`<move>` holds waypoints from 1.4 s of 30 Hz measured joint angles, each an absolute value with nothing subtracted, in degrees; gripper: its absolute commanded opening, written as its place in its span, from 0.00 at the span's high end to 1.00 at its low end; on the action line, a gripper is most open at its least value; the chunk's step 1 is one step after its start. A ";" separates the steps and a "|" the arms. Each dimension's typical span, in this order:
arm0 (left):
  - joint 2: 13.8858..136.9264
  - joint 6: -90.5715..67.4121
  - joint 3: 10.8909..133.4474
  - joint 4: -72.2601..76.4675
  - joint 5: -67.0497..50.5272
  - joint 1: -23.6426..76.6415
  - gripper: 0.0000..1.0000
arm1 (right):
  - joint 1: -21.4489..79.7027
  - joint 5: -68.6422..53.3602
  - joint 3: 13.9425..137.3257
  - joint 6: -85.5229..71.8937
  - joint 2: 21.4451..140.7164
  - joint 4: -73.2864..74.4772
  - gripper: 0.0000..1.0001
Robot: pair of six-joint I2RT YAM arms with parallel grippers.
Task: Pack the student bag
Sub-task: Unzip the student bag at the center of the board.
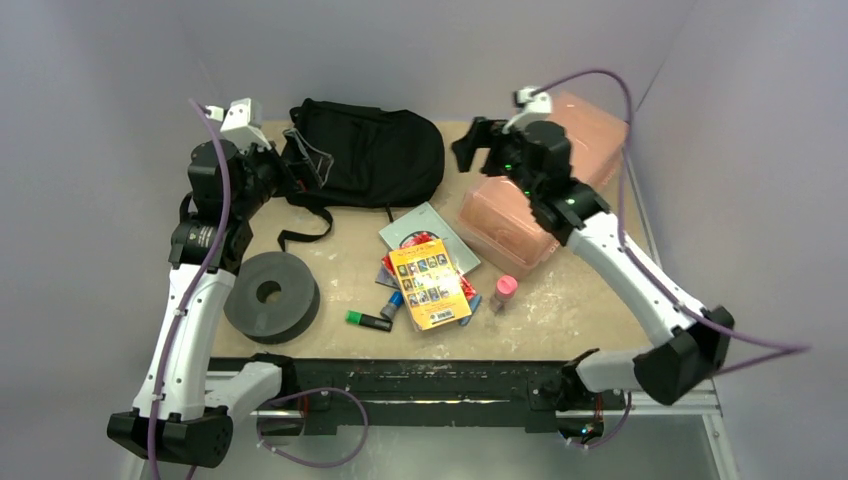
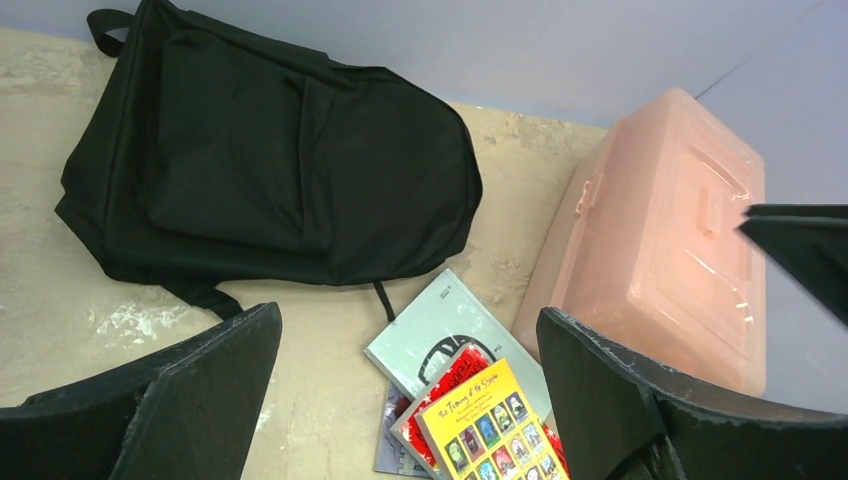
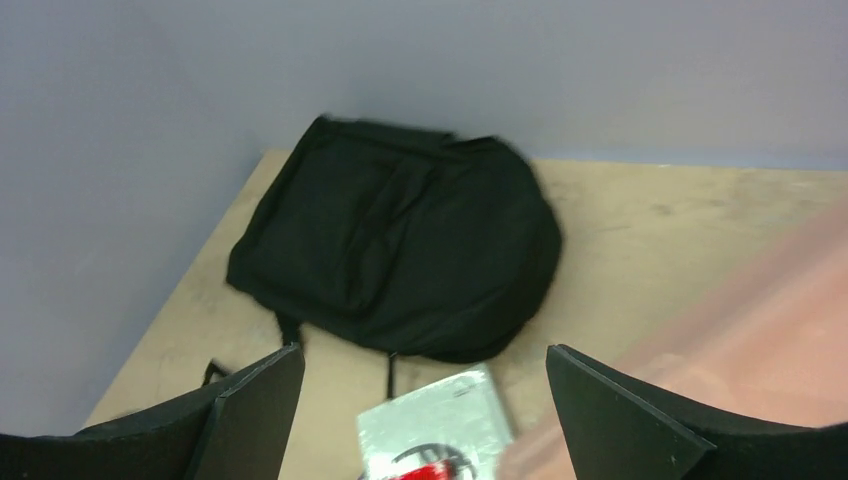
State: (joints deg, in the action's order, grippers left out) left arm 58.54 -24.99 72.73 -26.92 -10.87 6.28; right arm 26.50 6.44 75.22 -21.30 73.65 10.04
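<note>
Left tool (image 2: 410, 345) and right tool (image 3: 425, 385) stand wide, empty. The student bag (image 1: 370, 155) lies closed; limp fabric may slip a pinch

Student bag (image 3: 400, 250) and pink box (image 3: 740, 330) blurred, right wrist view. Yellow book (image 2: 490, 430) cut off at lower edge

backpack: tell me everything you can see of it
The student bag is soft black fabric, limp and fairly flat, lying pocket panel up along the table's far edge, its rounded end to the right. A loop shows at the far left corner; straps trail off the left end toward the near side. No opening shows. Nothing lies on it.
</note>
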 measured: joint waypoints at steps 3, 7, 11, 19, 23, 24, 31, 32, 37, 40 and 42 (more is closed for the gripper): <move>58.54 -24.97 72.73 -27.55 -9.96 6.39 0.00 | 34.70 6.96 78.13 -20.36 80.49 8.25 0.11; 58.52 -24.95 72.73 -28.82 -6.59 6.42 0.00 | 44.53 9.85 83.24 -18.79 91.72 7.55 0.20; 58.48 -24.93 72.73 -29.89 -2.74 6.42 0.00 | 50.19 13.23 89.93 -17.28 103.22 8.43 0.31; 58.48 -24.99 72.75 -31.42 -0.45 6.39 0.00 | 52.16 17.50 93.32 -16.58 115.39 9.54 0.48; 58.61 -25.54 72.75 -31.48 -0.71 6.39 0.00 | 51.99 19.40 94.63 -15.90 118.98 9.82 0.53; 58.72 -25.89 72.75 -31.48 -0.99 6.39 0.00 | 51.96 20.18 94.83 -15.68 119.79 9.78 0.53; 60.53 -26.89 72.75 -31.44 -3.66 6.39 0.00 | 51.94 24.99 95.57 -14.20 124.07 9.32 0.49; 60.86 -27.03 72.75 -31.44 -4.21 6.39 0.00 | 51.94 25.47 95.74 -14.00 124.62 9.10 0.50; 62.15 -27.70 72.75 -31.42 -6.50 6.39 0.00 | 51.77 28.08 96.27 -12.84 127.79 7.77 0.53; 62.78 -27.99 72.82 -31.38 -8.56 6.39 0.00 | 51.68 29.74 96.79 -11.86 129.36 6.94 0.56; 63.55 -28.10 73.01 -31.38 -9.91 6.39 0.00 | 51.62 30.92 97.03 -11.22 130.06 5.98 0.58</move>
State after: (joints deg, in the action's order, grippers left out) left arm 63.55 -28.10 73.01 -31.38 -9.91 6.39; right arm 51.62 30.92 97.03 -11.22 130.06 5.98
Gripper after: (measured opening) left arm 0.998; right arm 0.450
